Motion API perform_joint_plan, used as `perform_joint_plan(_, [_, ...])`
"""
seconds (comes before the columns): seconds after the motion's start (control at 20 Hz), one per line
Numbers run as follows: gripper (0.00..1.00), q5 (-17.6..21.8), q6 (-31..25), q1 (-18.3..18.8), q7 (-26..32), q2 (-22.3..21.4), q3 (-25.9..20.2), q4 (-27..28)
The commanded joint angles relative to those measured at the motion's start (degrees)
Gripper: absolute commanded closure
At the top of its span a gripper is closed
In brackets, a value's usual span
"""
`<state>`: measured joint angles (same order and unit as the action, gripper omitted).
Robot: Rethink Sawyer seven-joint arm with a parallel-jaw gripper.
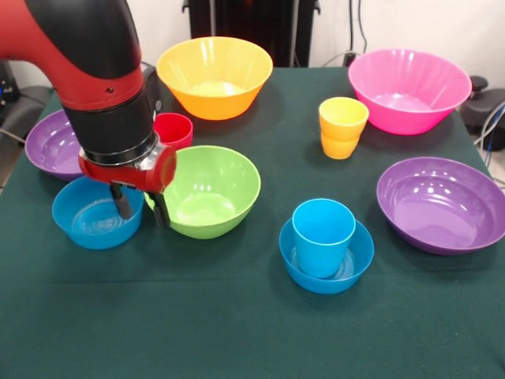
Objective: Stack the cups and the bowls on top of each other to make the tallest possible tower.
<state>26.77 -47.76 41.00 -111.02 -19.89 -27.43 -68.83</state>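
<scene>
My gripper (pixel 140 207) is open at the left. One finger (pixel 122 203) hangs inside a small blue bowl (pixel 87 221), and the other stands outside its right rim, beside the lime green bowl (pixel 215 189). A blue cup (pixel 323 235) stands upright in a second small blue bowl (pixel 351 268) at the front middle. A red cup (pixel 175 129) is behind the arm. A yellow-orange cup (pixel 342 126) stands at the middle right. Purple bowls lie at far left (pixel 47 146) and right (pixel 442 204). The orange-yellow bowl (pixel 215 75) and pink bowl (pixel 409 88) sit at the back.
The arm's red and black body (pixel 102 87) covers part of the left purple bowl and the red cup. A dark green cloth (pixel 237 332) covers the table. Cables and dark equipment lie beyond the table's far and right edges.
</scene>
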Motion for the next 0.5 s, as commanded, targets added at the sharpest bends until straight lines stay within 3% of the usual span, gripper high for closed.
perform_joint_plan(0.05, [0.00,3.5,1.9,-1.8,5.4,4.3,1.2,3.1])
perform_joint_plan(0.3, [0.00,4.2,1.0,-2.9,2.0,3.1,4.1,1.3])
perform_joint_plan(0.5, [0.00,5.9,-0.7,-4.6,0.8,4.0,7.3,2.9])
